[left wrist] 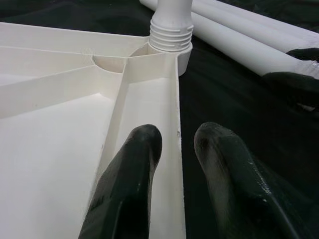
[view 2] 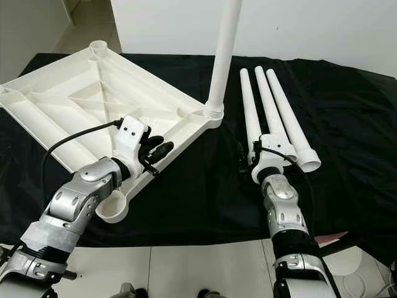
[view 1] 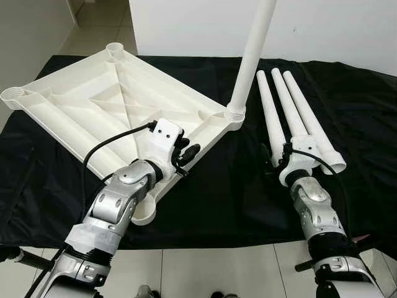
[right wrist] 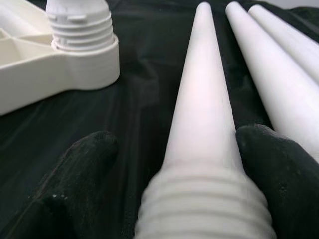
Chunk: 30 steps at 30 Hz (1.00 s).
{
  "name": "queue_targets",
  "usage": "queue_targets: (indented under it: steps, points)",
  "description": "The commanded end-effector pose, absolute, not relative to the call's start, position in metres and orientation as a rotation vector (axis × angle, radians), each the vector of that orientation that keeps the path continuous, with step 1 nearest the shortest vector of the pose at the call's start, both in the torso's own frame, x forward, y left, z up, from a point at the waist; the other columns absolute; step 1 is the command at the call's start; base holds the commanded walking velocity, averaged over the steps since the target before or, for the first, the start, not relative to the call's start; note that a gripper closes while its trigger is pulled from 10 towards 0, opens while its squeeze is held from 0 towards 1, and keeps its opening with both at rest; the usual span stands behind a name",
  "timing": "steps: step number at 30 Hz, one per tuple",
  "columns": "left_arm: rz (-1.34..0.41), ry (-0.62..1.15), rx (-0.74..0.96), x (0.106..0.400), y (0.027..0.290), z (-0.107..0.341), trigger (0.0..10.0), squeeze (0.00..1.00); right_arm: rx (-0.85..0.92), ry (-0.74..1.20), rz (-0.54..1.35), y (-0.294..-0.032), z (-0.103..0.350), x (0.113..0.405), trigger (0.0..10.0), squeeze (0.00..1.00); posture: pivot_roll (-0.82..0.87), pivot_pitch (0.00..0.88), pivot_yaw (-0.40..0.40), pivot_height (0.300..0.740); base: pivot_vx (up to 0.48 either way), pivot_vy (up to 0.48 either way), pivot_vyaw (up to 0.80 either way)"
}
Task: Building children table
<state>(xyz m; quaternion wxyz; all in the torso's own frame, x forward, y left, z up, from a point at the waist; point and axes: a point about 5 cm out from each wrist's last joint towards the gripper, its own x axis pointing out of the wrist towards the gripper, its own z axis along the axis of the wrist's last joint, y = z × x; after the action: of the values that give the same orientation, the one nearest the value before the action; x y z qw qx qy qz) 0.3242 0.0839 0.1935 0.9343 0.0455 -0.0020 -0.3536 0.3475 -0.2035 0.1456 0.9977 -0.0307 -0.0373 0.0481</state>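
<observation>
The right gripper (right wrist: pixel 172 164) straddles the threaded near end of the leftmost loose leg (view 1: pixel 268 112), one black finger (right wrist: pixel 82 169) on each side; whether the pads press it cannot be told. Two more legs (view 1: pixel 304 115) lie just to its right, smooth white tapering tubes side by side. The left gripper (left wrist: pixel 177 149) sits parted over the near right rim of the upturned tabletop (view 1: pixel 93 105), one finger (left wrist: pixel 132 169) inside the rim wall, the other outside above the cloth. The tabletop is matte white plastic, ribbed underneath, with round sockets at its corners. An upright leg (view 1: pixel 254 49) stands screwed into the right corner socket, ridged thread showing. All lies on a black cloth (view 1: pixel 236 192), slightly creased, spread over a table above pale floor tiles (view 1: pixel 205 273); a white wall (view 1: pixel 341 31) runs along the far side.
</observation>
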Motion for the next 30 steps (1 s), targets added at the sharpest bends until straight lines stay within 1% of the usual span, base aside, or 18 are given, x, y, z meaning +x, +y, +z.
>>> queue_targets:
  steps: [1,6,16,28,29,30]
  points:
    - [-0.882,-0.002,0.1,0.315,0.077,0.192,10.0,0.0,-0.03,-0.001,0.078,-0.204,0.123,0.341,10.0,0.0,0.07,0.144,-0.013,0.74,0.0,0.0,0.0]
    - [-0.88,0.0,0.1,0.315,0.076,0.191,10.0,0.0,-0.007,0.017,0.07,-0.203,0.117,0.34,10.0,0.0,0.07,0.141,-0.011,0.74,0.0,0.0,0.0]
    - [-0.873,-0.015,0.102,0.319,0.077,0.195,10.0,0.0,-0.003,-0.036,0.038,-0.203,0.128,0.348,10.0,0.0,0.07,0.127,-0.01,0.74,0.0,0.0,0.0]
    - [-0.868,-0.027,0.105,0.319,0.077,0.194,10.0,0.0,0.027,-0.016,0.037,-0.194,0.12,0.349,10.0,0.0,0.07,0.114,-0.006,0.74,0.0,0.0,0.0]
    - [-0.869,-0.026,0.105,0.318,0.077,0.194,10.0,0.0,0.048,-0.015,0.033,-0.195,0.119,0.349,0.0,0.0,0.06,0.104,-0.003,0.74,0.0,0.0,0.0]
    - [-0.87,-0.026,0.106,0.318,0.076,0.193,10.0,0.0,0.06,-0.015,0.032,-0.195,0.118,0.348,0.0,0.0,0.06,0.1,-0.003,0.74,0.0,0.0,0.0]
